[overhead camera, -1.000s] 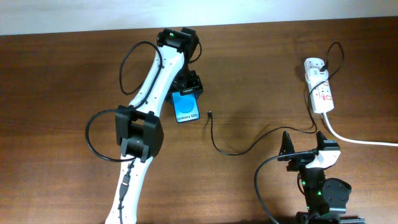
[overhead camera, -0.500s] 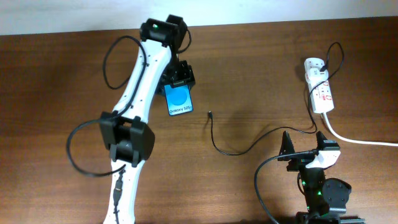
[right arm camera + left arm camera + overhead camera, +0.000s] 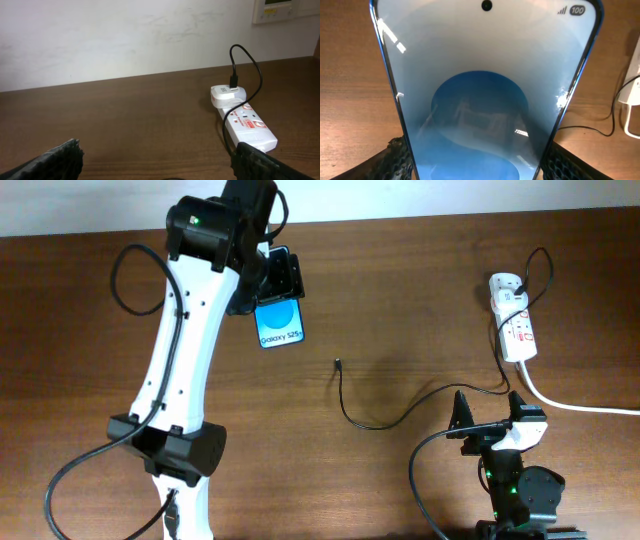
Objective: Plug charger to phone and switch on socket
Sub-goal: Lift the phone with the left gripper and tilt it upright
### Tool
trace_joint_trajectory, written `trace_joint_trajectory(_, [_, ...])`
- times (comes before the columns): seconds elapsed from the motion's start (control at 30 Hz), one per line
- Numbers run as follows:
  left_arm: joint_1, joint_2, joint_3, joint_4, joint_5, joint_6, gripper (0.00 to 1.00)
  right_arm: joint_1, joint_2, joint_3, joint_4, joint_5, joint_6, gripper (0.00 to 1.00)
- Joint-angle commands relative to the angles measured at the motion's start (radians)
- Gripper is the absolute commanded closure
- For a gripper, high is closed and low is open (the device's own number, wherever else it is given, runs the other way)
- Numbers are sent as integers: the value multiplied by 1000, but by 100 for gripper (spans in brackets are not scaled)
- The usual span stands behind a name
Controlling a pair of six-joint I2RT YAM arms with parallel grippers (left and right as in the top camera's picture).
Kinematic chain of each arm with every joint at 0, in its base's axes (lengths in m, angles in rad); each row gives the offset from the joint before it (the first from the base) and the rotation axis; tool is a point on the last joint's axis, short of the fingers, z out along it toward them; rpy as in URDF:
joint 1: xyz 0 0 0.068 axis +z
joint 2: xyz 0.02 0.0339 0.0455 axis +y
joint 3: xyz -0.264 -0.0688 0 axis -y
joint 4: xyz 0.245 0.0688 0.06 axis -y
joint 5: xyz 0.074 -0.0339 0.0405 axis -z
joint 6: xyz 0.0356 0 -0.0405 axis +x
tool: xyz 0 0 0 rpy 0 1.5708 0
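Blue-screened phone [image 3: 280,327] pinched at its upper end by left gripper [image 3: 272,280], upper centre-left of overhead frame, well apart from charger [image 3: 375,424] connector tip [image 3: 337,363] lying on brown wood table [image 3: 420,270] mid-frame. Right gripper [image 3: 490,418] spread wide, bottom right, near the charger's cable run. White socket [image 3: 513,320] at upper right, white plug [image 3: 234,80] in it, thick white cord [image 3: 570,404] off right edge.

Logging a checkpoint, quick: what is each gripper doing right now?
Left gripper: closed, holding the phone.
Right gripper: open, holding nothing.
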Motion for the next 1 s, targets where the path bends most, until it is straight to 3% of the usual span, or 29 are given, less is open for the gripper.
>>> trace_joint_trajectory(0.0, [-1,-25,-9,3,10,16,59,6,-8,-5,-5,6,5,1])
trace_joint_trajectory(0.33, [-5,-24,-243,112,12,5,60,6,-8,-5,-5,6,5,1])
trace_joint_trajectory(0.67, [-5,-24,-581,299,155,5,60,6,-8,-5,-5,6,5,1])
trace_joint_trajectory(0.97, [-23,-24,-659,311,250,8,61,6,-8,-5,-5,6,5,1])
